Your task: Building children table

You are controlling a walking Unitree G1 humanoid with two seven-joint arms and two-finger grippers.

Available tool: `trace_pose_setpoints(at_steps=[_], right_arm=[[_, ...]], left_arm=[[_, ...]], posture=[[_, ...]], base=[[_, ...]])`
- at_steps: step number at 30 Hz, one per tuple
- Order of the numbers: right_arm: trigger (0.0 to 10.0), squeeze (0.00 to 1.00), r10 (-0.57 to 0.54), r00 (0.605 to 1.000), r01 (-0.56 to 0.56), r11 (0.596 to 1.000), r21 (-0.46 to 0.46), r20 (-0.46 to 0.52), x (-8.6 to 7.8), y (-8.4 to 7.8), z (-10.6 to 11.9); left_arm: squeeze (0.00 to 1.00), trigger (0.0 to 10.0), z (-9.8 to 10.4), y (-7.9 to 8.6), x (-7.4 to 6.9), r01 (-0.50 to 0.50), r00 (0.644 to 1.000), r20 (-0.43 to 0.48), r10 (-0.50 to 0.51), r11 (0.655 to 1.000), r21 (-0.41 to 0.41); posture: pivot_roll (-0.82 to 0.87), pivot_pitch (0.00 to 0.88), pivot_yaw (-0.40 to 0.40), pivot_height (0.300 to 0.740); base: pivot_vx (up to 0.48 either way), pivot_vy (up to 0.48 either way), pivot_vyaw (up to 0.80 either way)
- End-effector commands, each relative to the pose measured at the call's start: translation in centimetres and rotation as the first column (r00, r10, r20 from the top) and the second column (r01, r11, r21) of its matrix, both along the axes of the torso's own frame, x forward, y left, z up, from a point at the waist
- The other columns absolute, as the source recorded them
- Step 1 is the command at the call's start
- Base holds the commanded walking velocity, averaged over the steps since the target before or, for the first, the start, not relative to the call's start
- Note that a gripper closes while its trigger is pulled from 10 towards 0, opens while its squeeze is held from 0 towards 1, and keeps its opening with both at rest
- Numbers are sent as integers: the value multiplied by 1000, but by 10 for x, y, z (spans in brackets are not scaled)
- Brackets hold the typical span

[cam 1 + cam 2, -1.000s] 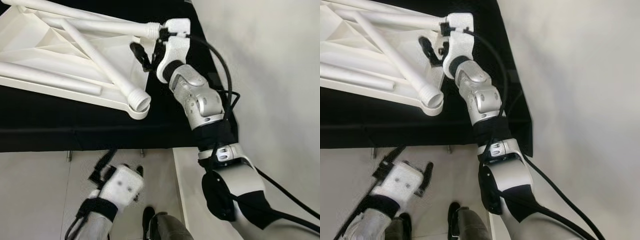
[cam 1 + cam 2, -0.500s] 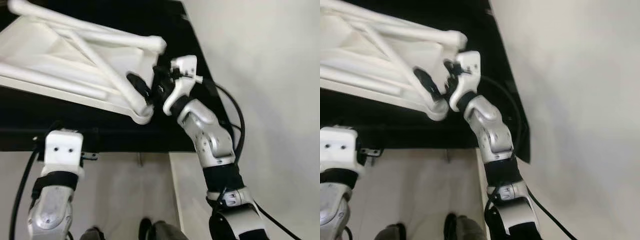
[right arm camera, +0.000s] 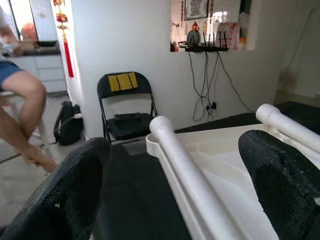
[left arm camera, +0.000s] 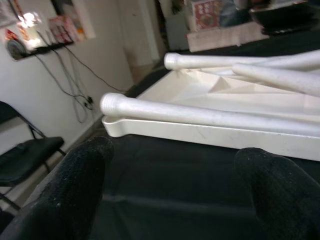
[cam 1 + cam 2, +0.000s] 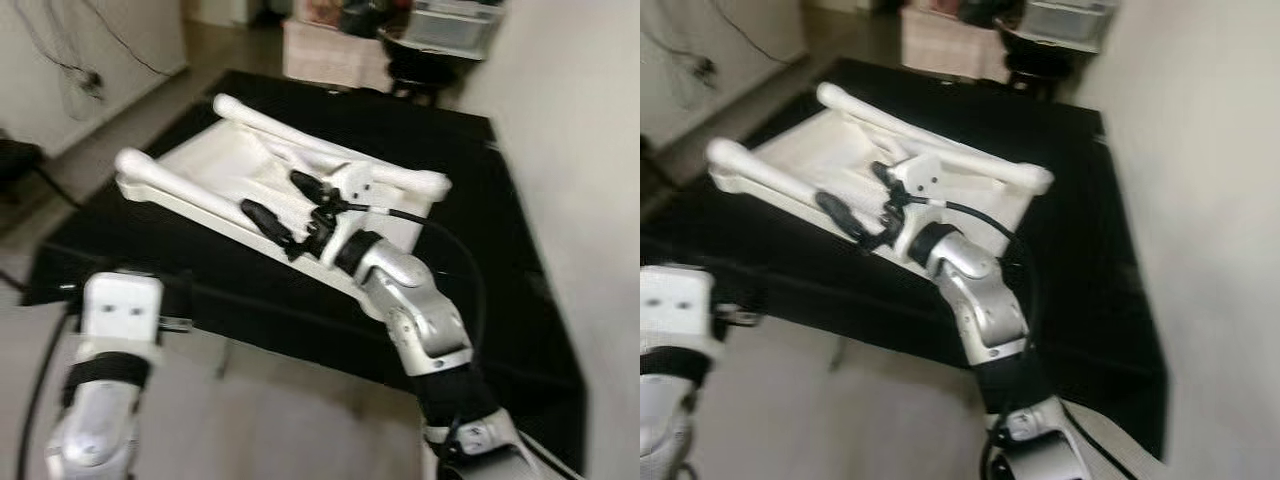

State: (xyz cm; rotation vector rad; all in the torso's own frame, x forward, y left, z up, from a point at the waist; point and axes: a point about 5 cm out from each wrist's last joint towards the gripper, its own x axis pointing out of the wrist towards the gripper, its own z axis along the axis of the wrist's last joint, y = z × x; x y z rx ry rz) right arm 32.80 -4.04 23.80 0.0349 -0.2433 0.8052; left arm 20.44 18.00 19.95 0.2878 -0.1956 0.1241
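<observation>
The right arm is reached forward over the black worktop (image 5: 480, 200), its right claw (image 5: 285, 205) spread wide above the white table top (image 5: 225, 170), nothing pinched. The table top is laid upside down on the worktop, white legs (image 5: 330, 160) lying along it, long axis running far-left to near-right. The left claw (image 4: 170, 185) is held low at the worktop's near edge, fingers spread, empty.

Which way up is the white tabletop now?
Upside down: the tabletop lies on the black surface with its ribbed underside up and loose legs lying across it, right tool open over it.
</observation>
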Motion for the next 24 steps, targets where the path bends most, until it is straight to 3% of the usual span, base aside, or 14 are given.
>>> trace_pose_setpoints(at_steps=[1, 4, 6, 7, 16, 19, 21, 24], right_arm=[[10000, 0, -10, 1000, 11, 1000, -27, 12, -2, -2, 0], [10000, 0, -15, 1000, 15, 995, -100, 5, -1, -5, -5], [10000, 0, -18, 1000, 13, 968, -252, -17, 4, -10, -15], [10000, 0, -7, 999, -3, 959, -283, -36, 5, -14, -16], [10000, 0, -20, 998, -2, 943, -334, -61, 8, -19, -11], [10000, 0, -6, 991, -61, 872, -485, -135, 3, -20, -15], [10000, 0, -5, 987, -81, 849, -522, -161, 2, -22, -17], [10000, 0, -98, 934, -164, 735, -657, -343, -1, -31, -32]], left_arm=[[0, 10000, -9, -5, 1, 27, 999, -36, -27, 1000, -10], [0, 10000, -15, -10, 2, 55, 997, -59, -56, 998, -24], [0, 10000, -21, -16, 3, 88, 992, -83, -90, 995, -36], [0, 10000, -25, -19, 3, 103, 990, -94, -107, 994, -43], [0, 10000, -36, -28, 3, 142, 980, -128, -150, 988, -67], [0, 10000, -47, -37, 1, 175, 968, -168, -189, 980, -92], [0, 10000, -50, -39, 1, 182, 964, -179, -198, 978, -97], [0, 10000, -63, -45, -1, 200, 945, -240, -222, 973, -112]], posture=[[4, 25, -111, 740], [-1, 21, -108, 740], [-4, 14, -109, 740], [-6, 12, -108, 740], [-14, 10, -111, 740], [-23, 8, -116, 740], [-25, 8, -118, 740], [-33, 12, -128, 740]], base=[[300, 0, 0], [303, 0, 0], [304, 0, 0], [304, 0, 0], [303, 0, 0], [291, 0, 0], [277, 0, 0], [0, 0, 0]])
